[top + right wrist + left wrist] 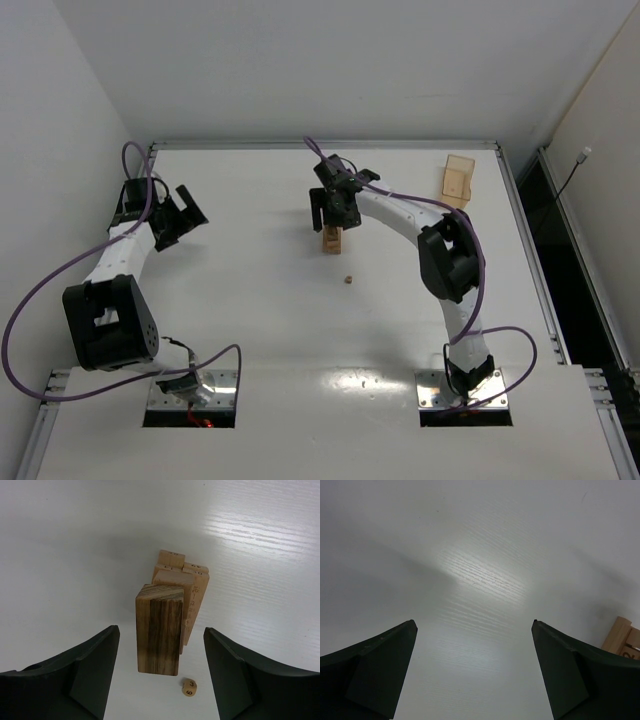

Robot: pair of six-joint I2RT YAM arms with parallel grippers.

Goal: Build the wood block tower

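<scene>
Right claw [161,629] gapes around the pale tower [192,587], its top block [159,635] darker, streaked; left claw [474,622] wide.

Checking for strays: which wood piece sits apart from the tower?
The tiny numbered cube, lying alone, clear of the tower; the rest are stacked.

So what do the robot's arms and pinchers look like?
Both the left arm and right arm are white tubes with chunky black joints, and a purple cable loops along each. The left gripper and right gripper each have two black wedge-shaped fingers. Silver plates hold the bases.
</scene>
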